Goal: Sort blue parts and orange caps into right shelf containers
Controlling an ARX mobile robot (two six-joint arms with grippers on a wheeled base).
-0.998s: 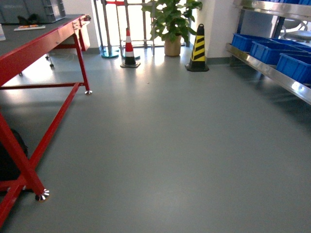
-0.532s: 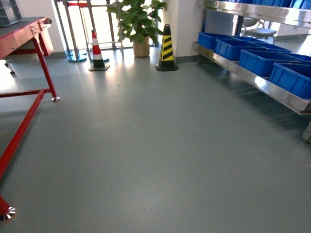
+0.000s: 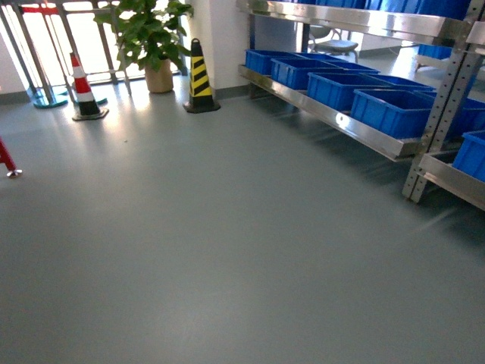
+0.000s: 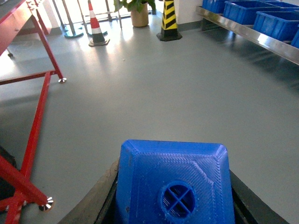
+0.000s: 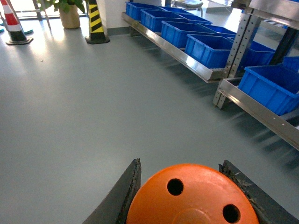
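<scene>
Left wrist view first: the left gripper (image 4: 174, 219) is clamped around a blue part (image 4: 174, 184), its dark fingers (image 4: 96, 205) pressed against both flanks of the block, whose angled faces and round, cross-barred hole fill the bottom of the frame. On the other arm, the right gripper (image 5: 194, 214) grips an orange cap (image 5: 194, 198), flat top up with two small holes showing, a dark finger tight on each side.

Beyond both loads lies a smooth grey floor (image 3: 227, 250), glossy enough to catch window glare near the far wall. To the left stands a red table frame (image 4: 35, 121), its slanting legs ending in small metal feet; from the head camera only one foot of it shows at the left edge.

Along the right runs a steel shelf (image 3: 333, 121), low to the ground, with the right shelf containers (image 3: 386, 112) lined up on it side by side, bright blue crates receding toward the back wall. A perforated upright post (image 3: 439, 106) meets the floor near the front, and a second shelf section with another crate begins just past it.

At the far end sit a yellow-and-black cone (image 3: 199, 76), a potted plant (image 3: 155, 42) just beside it, and a red-and-white cone (image 3: 83, 87) further left, near some metal railings.

The middle of the floor is open between table and shelf.
</scene>
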